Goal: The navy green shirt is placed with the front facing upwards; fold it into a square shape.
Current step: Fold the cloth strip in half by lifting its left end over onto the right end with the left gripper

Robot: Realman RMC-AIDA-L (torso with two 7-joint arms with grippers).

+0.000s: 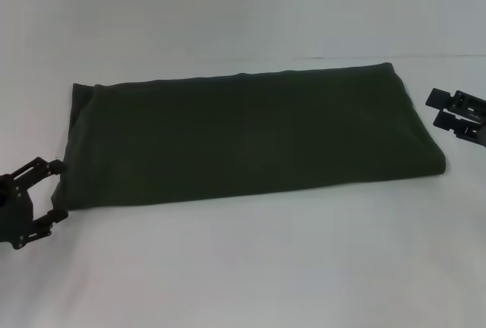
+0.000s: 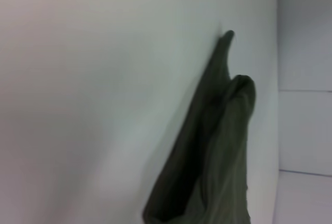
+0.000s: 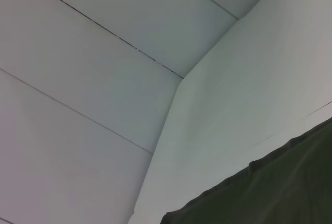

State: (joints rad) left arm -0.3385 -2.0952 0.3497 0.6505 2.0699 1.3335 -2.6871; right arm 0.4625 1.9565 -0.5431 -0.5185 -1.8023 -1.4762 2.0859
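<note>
The navy green shirt [image 1: 243,134] lies on the white table [image 1: 243,267] folded into a long flat rectangle, with only plain dark fabric showing. My left gripper [image 1: 59,190] stands open at the shirt's left end, its fingertips right at the fabric edge and holding nothing. My right gripper [image 1: 436,109] hovers open just off the shirt's right end, a little apart from the cloth. A layered end of the shirt [image 2: 223,146] shows in the left wrist view, and a shirt edge [image 3: 275,193] shows in the right wrist view.
White tabletop surrounds the shirt on all sides, with a wide strip in front of it. A pale wall [image 3: 104,53] with thin seams rises behind the table.
</note>
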